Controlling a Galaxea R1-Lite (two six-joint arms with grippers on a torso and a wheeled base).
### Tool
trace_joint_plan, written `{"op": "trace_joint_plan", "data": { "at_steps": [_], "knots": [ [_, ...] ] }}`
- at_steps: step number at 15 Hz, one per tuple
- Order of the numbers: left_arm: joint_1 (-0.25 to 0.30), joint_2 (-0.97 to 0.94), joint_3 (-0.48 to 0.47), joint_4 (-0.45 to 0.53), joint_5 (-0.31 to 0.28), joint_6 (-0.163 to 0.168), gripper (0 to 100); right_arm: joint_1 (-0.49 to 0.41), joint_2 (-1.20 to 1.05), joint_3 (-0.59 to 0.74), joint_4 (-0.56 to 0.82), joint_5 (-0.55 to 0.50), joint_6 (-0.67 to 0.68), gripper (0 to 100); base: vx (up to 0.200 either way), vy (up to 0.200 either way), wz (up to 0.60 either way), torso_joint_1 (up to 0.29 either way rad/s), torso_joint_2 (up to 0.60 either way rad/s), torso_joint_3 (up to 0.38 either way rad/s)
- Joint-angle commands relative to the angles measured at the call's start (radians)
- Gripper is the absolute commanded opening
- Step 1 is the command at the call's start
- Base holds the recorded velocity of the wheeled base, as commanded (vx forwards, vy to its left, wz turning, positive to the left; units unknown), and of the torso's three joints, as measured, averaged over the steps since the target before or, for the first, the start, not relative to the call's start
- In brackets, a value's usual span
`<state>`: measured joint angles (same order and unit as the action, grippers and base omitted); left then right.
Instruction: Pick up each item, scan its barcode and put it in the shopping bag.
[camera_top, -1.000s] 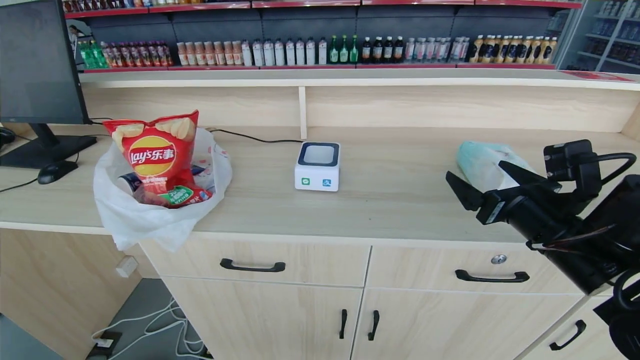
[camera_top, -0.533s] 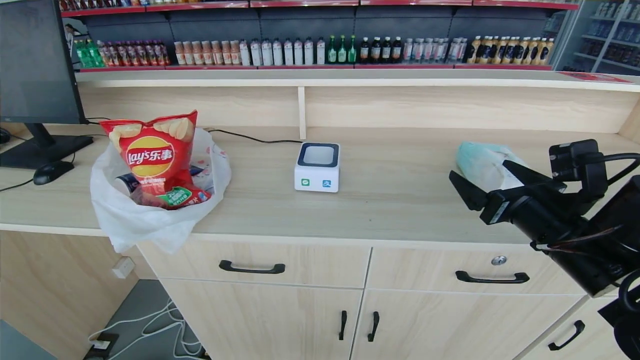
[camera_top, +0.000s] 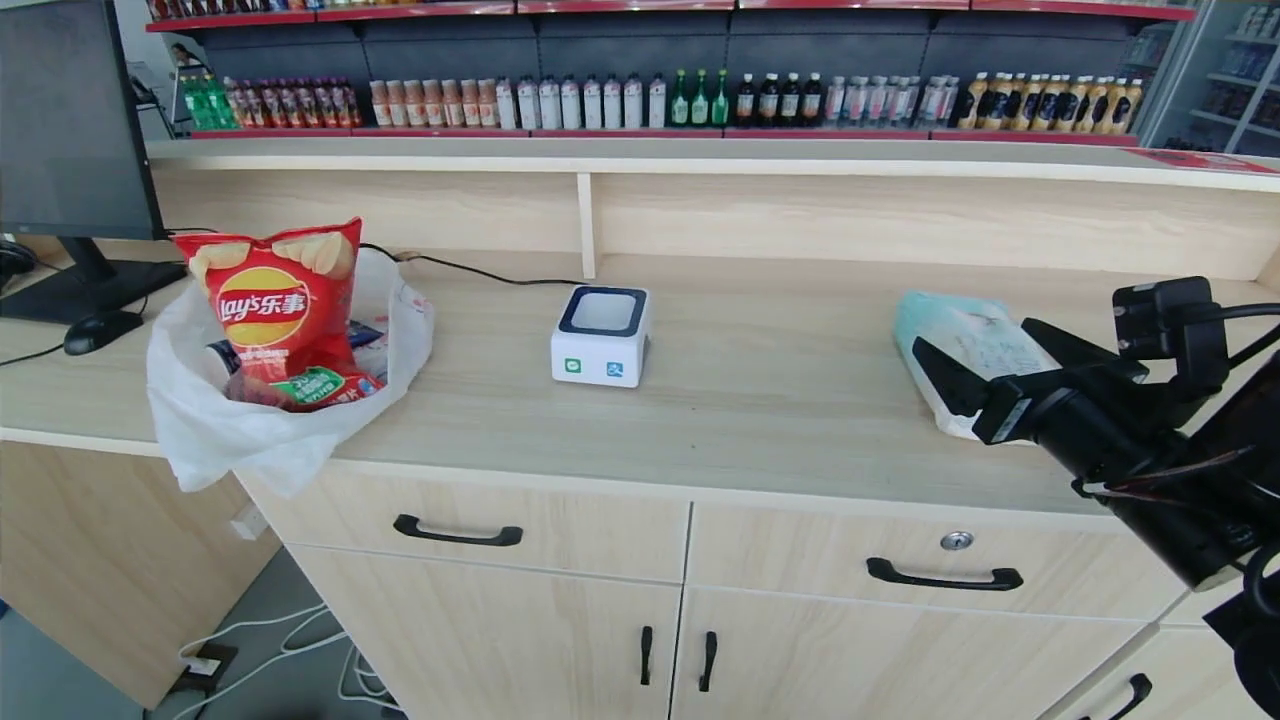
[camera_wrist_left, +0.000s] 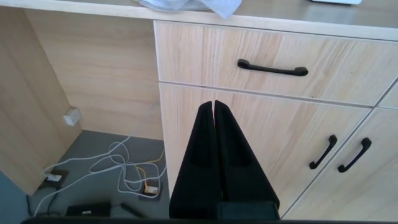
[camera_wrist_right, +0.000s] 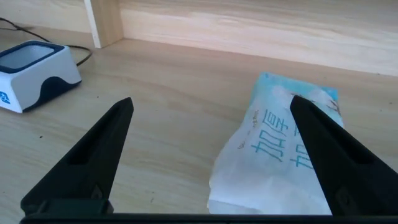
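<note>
Right gripper (camera_top: 975, 340) is spread wide, with nothing in it, poised at the right end of the pale wooden tabletop (camera_top: 780, 400), and the target is right there: a pale blue-green soft plastic packet (camera_top: 940, 320) lying flat on the wood, just ahead of and below the fingertips. From the head view the packet's long axis runs away from the robot toward the back wall, slanting a little to the left as it goes, and the gripper points much the same way, so the fingers would close across the packet's short width. That looks like the right grasp. In the right wrist view the packet (camera_wrist_right: 280, 149) is not centred in the open gripper (camera_wrist_right: 211, 102); it sits under one finger, with bare tabletop under the other, so I'd judge that a small sideways shift is needed before going down. The left gripper (camera_wrist_left: 214, 106) is pressed shut and empty, hanging low before the cupboard doors and well apart from the packet, so this pick belongs to the right arm. The small white box scanner with a dark-rimmed glass top (camera_top: 600, 337) sits mid-tabletop to the packet's left. Farther left is the white plastic shopping bag (camera_top: 230, 440), with a red crisp bag (camera_top: 270, 300) standing in it.
</note>
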<state>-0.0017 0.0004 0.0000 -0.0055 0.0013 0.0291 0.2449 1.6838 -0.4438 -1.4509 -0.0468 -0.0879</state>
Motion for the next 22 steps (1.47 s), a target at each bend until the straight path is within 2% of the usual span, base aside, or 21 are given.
{"op": "trace_joint_plan", "data": {
  "at_steps": [1, 8, 11, 13, 16, 17, 18, 20, 22],
  "knots": [
    [0.0, 0.0, 0.0, -0.001, 0.0, -0.002, 0, -0.001, 0.0, 0.001, 0.0, -0.001, 0.0, 100, 0.0, -0.2, 0.0, -0.007, 0.0, 0.002],
    [0.0, 0.0, 0.0, -0.001, 0.0, -0.002, 0, -0.029, -0.001, 0.007, 0.0, -0.002, 0.0, 100, 0.0, -0.2, 0.0, 0.001, 0.0, 0.002],
    [0.0, 0.0, 0.0, -0.001, 0.0, -0.005, 0, -0.035, 0.002, 0.008, 0.0, -0.002, 0.0, 100, 0.2, 0.0, 0.0, 0.002, 0.0, 0.004],
    [0.0, 0.0, 0.0, -0.001, 0.002, -0.006, 0, -0.035, 0.0, 0.002, 0.0, -0.007, -0.001, 100, 0.0, 0.0, 0.0, 0.0, 0.0, 0.0],
    [0.0, 0.0, 0.0, -0.001, 0.0, -0.006, 0, -0.01, -0.015, -0.052, 0.007, -0.047, -0.021, 100, 0.0, 0.0, 0.0, 0.0, 0.0, 0.0],
    [0.0, 0.0, 0.0, -0.001, 0.0, -0.006, 0, 0.016, -0.006, -0.128, 0.017, -0.07, -0.016, 100, 0.0, 0.0, 0.0, 0.0, 0.0, 0.0],
    [0.0, 0.0, 0.0, -0.001, 0.0, -0.006, 0, 0.033, 0.008, -0.193, 0.044, -0.074, -0.01, 100, 0.0, 0.0, 0.0, 0.0, 0.0, 0.0],
    [0.0, 0.0, 0.0, -0.001, 0.0, -0.005, 0, 0.088, 0.016, -0.239, 0.112, -0.093, 0.028, 100, 0.0, 0.0, 0.0, 0.0, 0.0, 0.0],
    [0.0, 0.0, 0.0, -0.001, 0.0, -0.005, 0, 0.099, 0.004, -0.291, 0.245, -0.094, 0.034, 100, 0.0, 0.0, 0.0, 0.0, 0.0, 0.0]
  ]
}}
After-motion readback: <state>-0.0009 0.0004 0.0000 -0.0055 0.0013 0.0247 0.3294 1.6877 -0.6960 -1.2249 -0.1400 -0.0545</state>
